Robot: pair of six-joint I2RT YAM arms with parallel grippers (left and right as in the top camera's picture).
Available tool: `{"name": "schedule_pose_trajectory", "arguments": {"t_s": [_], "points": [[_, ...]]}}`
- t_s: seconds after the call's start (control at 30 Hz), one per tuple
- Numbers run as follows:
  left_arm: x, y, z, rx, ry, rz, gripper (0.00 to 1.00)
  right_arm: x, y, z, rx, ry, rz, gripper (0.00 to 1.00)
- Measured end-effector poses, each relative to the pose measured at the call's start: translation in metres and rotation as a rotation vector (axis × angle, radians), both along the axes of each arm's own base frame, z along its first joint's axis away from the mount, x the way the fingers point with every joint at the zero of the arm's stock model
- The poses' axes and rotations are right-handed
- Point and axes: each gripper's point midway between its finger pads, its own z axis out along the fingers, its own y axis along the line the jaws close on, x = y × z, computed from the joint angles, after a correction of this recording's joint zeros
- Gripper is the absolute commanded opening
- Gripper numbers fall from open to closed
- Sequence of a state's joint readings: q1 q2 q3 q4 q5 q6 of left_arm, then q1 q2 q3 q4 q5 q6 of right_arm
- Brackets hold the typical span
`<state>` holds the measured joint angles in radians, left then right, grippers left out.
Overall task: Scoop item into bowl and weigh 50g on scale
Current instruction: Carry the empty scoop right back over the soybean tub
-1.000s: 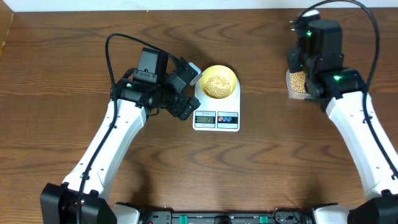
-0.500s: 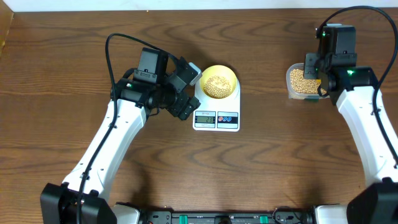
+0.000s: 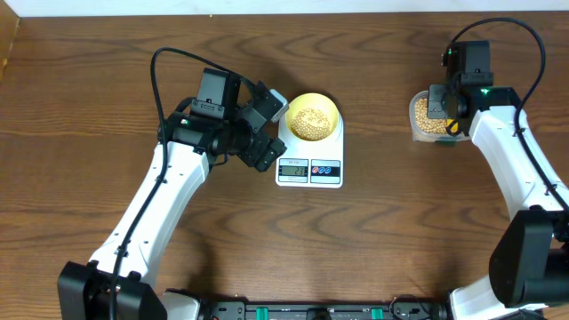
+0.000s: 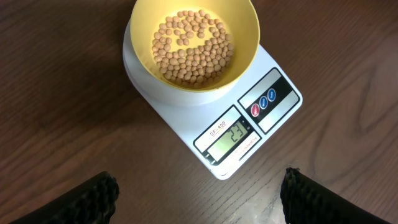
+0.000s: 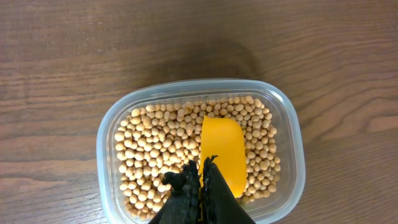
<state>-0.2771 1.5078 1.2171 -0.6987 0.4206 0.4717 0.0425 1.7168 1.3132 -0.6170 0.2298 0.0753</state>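
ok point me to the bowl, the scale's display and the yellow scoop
bowl (image 4: pixel 246 34), left wrist view, bare inner wall
scale display (image 4: pixel 231 138), left wrist view, middle of the screen
yellow scoop (image 5: pixel 222 149), right wrist view, middle of its blade

Overhead high; wrists close, downward; scale (image 3: pixel 309 171) (image 4: pixel 249 118) shared

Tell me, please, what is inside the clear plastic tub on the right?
The clear tub holds tan beans and a yellow scoop lying among them, held in the shut jaws of the right gripper. The jaws hide the scoop's handle, and beans cover the tub's floor.
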Motion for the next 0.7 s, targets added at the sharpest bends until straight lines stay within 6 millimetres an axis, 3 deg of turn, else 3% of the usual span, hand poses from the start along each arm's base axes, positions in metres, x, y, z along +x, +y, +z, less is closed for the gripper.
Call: {"name": "schedule_pose_trajectory", "arguments": {"t_s": [0.7], "points": [[0.000, 0.000, 0.000, 0.000, 0.000, 0.000, 0.86, 0.000, 0.038, -0.003, 0.232, 0.013, 0.202, 0.01]]}}
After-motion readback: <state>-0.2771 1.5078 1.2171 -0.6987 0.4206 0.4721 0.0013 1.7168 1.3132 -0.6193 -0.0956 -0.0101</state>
